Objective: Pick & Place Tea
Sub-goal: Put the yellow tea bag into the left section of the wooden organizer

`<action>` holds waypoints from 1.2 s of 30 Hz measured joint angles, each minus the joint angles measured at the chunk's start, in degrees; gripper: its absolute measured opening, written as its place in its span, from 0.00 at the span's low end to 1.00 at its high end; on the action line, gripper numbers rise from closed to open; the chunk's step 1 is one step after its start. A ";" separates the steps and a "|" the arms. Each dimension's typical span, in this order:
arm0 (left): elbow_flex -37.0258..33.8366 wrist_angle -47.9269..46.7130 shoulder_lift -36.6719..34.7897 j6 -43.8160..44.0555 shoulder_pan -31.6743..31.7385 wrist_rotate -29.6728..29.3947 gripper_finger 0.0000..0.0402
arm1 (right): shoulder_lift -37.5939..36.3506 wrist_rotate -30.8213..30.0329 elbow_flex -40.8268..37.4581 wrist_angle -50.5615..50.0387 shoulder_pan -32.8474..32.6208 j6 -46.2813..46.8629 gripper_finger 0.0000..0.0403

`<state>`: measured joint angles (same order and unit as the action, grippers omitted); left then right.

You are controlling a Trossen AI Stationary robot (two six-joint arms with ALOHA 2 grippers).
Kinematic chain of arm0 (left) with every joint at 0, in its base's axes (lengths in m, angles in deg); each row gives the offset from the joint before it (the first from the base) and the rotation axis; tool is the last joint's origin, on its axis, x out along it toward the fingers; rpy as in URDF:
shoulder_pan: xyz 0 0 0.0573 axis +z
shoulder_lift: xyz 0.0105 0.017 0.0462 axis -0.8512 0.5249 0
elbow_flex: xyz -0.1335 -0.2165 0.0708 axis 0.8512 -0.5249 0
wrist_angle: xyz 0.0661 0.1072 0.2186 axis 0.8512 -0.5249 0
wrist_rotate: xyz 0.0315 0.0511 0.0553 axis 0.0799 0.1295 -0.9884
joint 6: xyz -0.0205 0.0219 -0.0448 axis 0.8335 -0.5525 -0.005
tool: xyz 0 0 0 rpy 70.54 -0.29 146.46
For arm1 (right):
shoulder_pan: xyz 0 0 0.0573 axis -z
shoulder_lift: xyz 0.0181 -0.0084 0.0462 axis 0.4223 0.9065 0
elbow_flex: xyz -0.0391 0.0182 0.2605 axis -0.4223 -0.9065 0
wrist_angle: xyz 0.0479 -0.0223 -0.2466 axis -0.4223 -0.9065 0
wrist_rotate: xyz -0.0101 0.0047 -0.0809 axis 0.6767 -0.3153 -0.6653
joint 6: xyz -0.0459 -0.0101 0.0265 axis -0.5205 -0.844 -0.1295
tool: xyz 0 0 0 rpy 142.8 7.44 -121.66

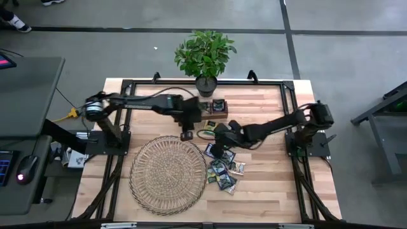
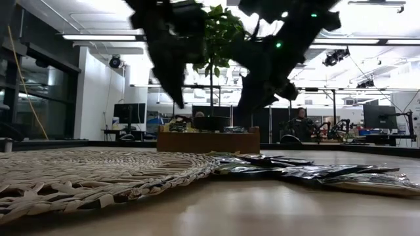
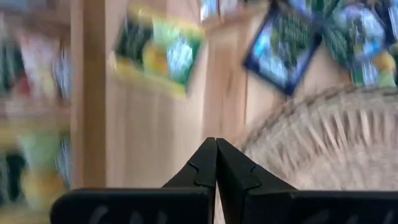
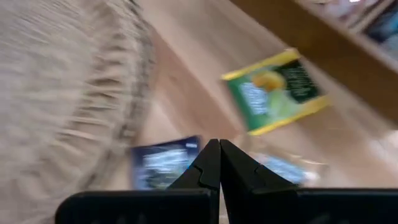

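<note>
Several small tea sachets lie flat in a loose heap on the table, to the right of the round wicker mat. One yellow-green sachet lies apart, close to the wooden tray. My left gripper is shut, above the mat's far edge. In its wrist view its tips meet with nothing between them, and the yellow-green sachet and a navy one lie ahead. My right gripper is shut over the heap's far end. Its tips are above a navy sachet.
A potted plant stands at the far edge behind the tray. The mat covers the near left middle of the table. The two grippers are close together between the mat, the tray and the heap. Bare wood shows right of the heap.
</note>
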<state>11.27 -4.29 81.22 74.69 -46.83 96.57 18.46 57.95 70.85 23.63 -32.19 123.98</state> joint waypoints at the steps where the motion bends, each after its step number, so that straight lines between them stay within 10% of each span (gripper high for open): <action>1: -2.70 2.65 -2.06 0.97 0.15 0.43 0.00 | 0.95 -0.52 1.69 -2.83 0.42 -0.47 0.00; 15: -39.19 35.12 -25.37 24.96 -1.18 1.04 0.00 | 3.48 8.53 -0.50 6.16 10.34 -8.05 0.00; 36: -45.65 48.55 -24.49 33.56 -1.42 -0.50 0.00 | 9.31 12.07 -0.56 10.02 12.79 4.13 0.00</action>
<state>-34.38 44.26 56.72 108.25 -48.25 96.07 27.78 70.02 70.29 33.65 -19.39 128.11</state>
